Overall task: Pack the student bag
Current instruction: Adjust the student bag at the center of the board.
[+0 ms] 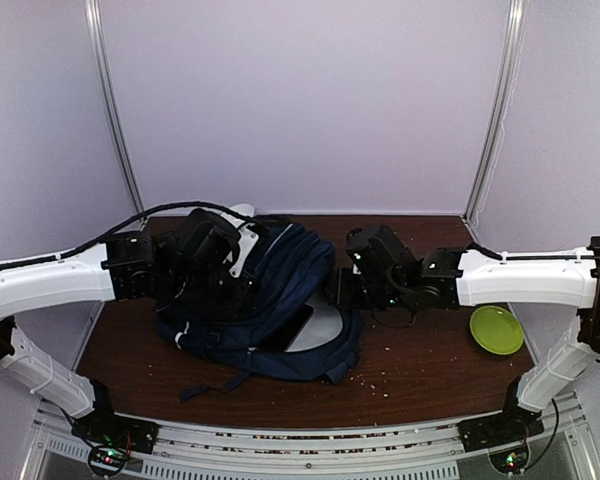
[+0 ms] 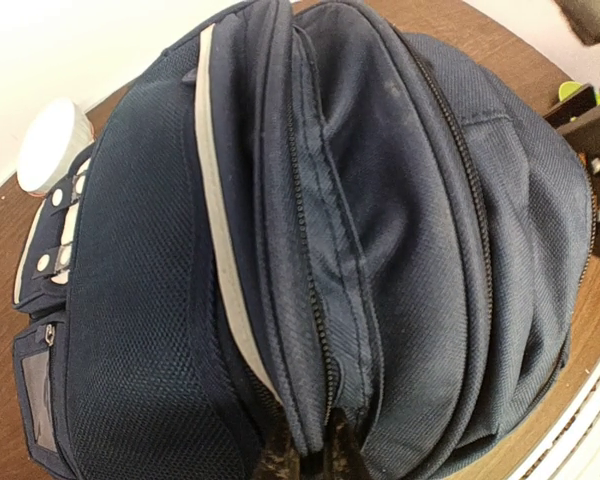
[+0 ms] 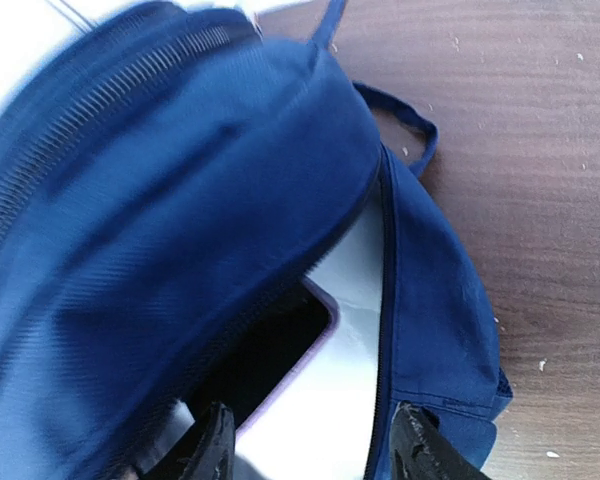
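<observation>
The student bag (image 1: pixel 276 292) lies on its side in the middle of the table, navy blue, its main compartment gaping towards the right. My left gripper (image 1: pixel 240 285) sits on the bag's left part; in the left wrist view its fingertips (image 2: pixel 280 462) are shut on a fold of the bag (image 2: pixel 380 250) next to a zipper. My right gripper (image 1: pixel 338 290) is at the mouth. In the right wrist view it (image 3: pixel 315 450) stands open over the grey lining (image 3: pixel 350 330), straddling the zipper edge. A flat dark device with a purple rim (image 3: pixel 270 365) lies inside.
A lime-green plate (image 1: pixel 496 329) lies on the brown table (image 1: pixel 430 370) at the right. A white round object (image 1: pixel 242 212) stands behind the bag, seen too in the left wrist view (image 2: pixel 52 145). A black strap (image 1: pixel 212 386) trails towards the front edge. Crumbs dot the tabletop.
</observation>
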You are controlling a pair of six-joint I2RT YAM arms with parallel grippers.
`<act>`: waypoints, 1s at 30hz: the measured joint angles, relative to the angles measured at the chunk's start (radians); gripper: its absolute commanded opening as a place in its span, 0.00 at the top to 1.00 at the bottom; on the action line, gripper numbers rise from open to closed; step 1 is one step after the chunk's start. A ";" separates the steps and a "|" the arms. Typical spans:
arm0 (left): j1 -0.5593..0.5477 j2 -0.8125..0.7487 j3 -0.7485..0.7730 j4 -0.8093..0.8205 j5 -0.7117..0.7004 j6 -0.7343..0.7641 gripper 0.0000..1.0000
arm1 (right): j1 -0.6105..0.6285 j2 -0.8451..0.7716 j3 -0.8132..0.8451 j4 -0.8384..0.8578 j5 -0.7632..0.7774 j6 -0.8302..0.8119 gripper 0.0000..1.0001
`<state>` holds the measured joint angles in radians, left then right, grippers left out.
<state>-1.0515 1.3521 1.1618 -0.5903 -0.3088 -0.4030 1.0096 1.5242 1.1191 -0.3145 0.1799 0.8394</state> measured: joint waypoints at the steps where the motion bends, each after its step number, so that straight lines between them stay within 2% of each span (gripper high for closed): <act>1: 0.000 -0.003 -0.006 0.007 0.002 0.000 1.00 | 0.000 0.014 0.008 -0.018 -0.002 -0.006 0.48; 4: 0.001 -0.007 -0.025 0.033 0.011 -0.005 1.00 | 0.001 0.041 0.006 -0.071 -0.006 -0.011 0.51; 7: 0.001 -0.007 -0.038 0.052 0.026 -0.011 1.00 | 0.012 0.008 -0.056 -0.055 -0.004 -0.009 0.51; 14: 0.011 0.072 -0.007 0.077 0.125 -0.025 1.00 | 0.066 -0.270 -0.296 0.054 0.021 0.009 0.50; 19: 0.016 0.268 0.153 0.063 0.225 -0.068 1.00 | 0.077 -0.480 -0.486 0.088 0.123 0.089 0.49; 24: 0.017 0.459 0.377 0.064 0.276 -0.154 1.00 | 0.072 -0.633 -0.563 0.057 0.212 0.139 0.48; 25: 0.017 0.487 0.412 0.066 0.283 -0.170 0.97 | 0.072 -0.647 -0.563 0.053 0.224 0.143 0.48; 28: 0.016 0.541 0.486 0.078 0.295 -0.201 0.47 | 0.072 -0.665 -0.563 0.051 0.236 0.148 0.48; 30: 0.016 0.531 0.483 0.094 0.298 -0.202 0.25 | 0.072 -0.665 -0.563 0.056 0.228 0.135 0.48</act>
<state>-1.0355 1.8828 1.6444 -0.4961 -0.0113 -0.6052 1.0813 0.8597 0.5560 -0.2584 0.4080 0.9741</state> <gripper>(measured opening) 0.376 0.519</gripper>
